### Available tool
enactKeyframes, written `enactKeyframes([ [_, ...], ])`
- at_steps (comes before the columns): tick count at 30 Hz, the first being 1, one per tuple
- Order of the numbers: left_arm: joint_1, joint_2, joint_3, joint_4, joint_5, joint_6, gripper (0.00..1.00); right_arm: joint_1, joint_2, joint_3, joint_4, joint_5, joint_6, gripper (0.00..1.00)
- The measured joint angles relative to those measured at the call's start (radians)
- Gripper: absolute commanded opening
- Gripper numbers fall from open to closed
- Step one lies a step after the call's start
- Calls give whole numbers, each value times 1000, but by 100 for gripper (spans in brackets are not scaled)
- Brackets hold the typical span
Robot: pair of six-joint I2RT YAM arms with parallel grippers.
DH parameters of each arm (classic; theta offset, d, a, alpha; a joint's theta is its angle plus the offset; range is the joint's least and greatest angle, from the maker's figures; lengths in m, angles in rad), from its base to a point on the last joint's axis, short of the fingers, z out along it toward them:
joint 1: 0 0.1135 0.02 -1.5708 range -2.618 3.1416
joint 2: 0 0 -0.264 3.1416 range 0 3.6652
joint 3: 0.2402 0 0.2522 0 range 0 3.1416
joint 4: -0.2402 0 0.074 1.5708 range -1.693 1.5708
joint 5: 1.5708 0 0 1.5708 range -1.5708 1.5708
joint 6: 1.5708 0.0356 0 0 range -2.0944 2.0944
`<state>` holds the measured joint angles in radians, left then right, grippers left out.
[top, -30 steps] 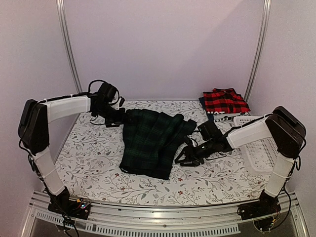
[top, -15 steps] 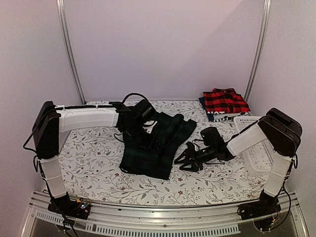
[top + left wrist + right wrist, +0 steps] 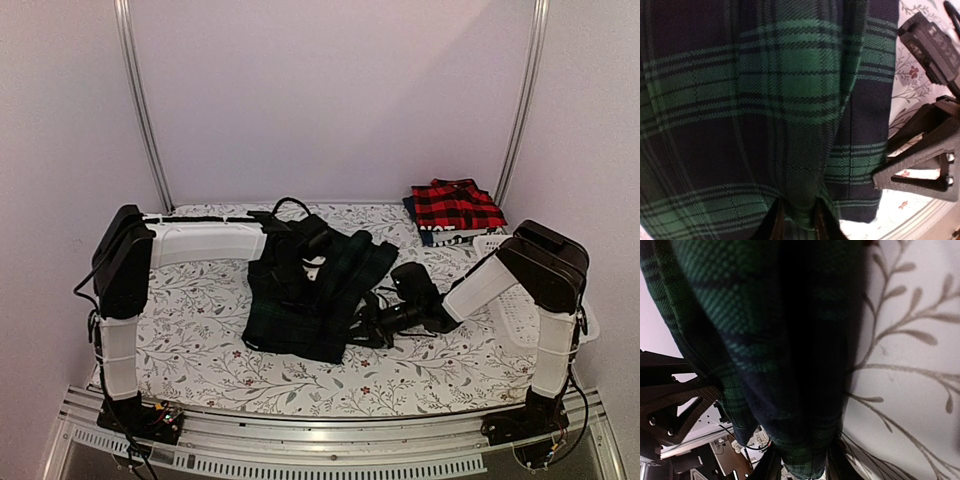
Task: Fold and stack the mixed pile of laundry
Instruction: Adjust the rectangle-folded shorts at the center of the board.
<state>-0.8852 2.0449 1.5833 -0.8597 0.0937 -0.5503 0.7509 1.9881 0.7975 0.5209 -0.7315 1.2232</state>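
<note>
The dark green-navy plaid garment [image 3: 300, 300] lies spread in the middle of the floral table cloth. My left gripper [image 3: 303, 265] reaches over its upper middle. In the left wrist view it [image 3: 799, 220] is shut on a raised fold of the plaid cloth [image 3: 765, 100]. My right gripper [image 3: 364, 327] sits low at the garment's right edge. In the right wrist view it [image 3: 804, 466] is shut on a bunched edge of the plaid [image 3: 765, 340]. At the back right, the red-and-black flannel shirt [image 3: 455, 205] rests folded on a navy folded garment [image 3: 428, 236].
A white lattice basket [image 3: 522, 305] stands at the table's right edge, behind the right forearm. The floral table cloth [image 3: 190, 320] is bare on the left and along the front. Metal frame posts [image 3: 140, 100] rise at the back corners.
My left arm swung right from the garment's back-left corner onto its middle and closed on a fold. My right gripper slid left onto the garment's right edge and closed.
</note>
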Motion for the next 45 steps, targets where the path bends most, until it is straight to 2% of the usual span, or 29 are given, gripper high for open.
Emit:
enactKeyframes([
  [1, 0, 0, 0, 0, 4, 5, 0, 0, 4, 0, 5, 2, 3, 17],
  [4, -1, -3, 2, 8, 27, 6, 0, 2, 21, 0, 20, 4, 18, 7],
  [7, -1, -9, 4, 10, 57, 7, 0, 3, 31, 0, 36, 6, 22, 3],
  [23, -19, -56, 32, 87, 240, -16, 0, 10, 37, 0, 65, 10, 23, 0],
  [28, -19, -33, -19, 188, 297, -40, 0, 10, 37, -2, 66, 12, 23, 13],
  [33, -11, 11, -93, 295, 352, -61, 0, 13, 26, -21, 82, 14, 26, 31],
  [35, -2, 25, -115, 340, 385, -64, 0, 13, 5, -35, 76, 17, 24, 34],
  [45, 10, 28, -217, 549, 523, -89, 0, -56, -250, -165, -114, 81, -39, 69],
])
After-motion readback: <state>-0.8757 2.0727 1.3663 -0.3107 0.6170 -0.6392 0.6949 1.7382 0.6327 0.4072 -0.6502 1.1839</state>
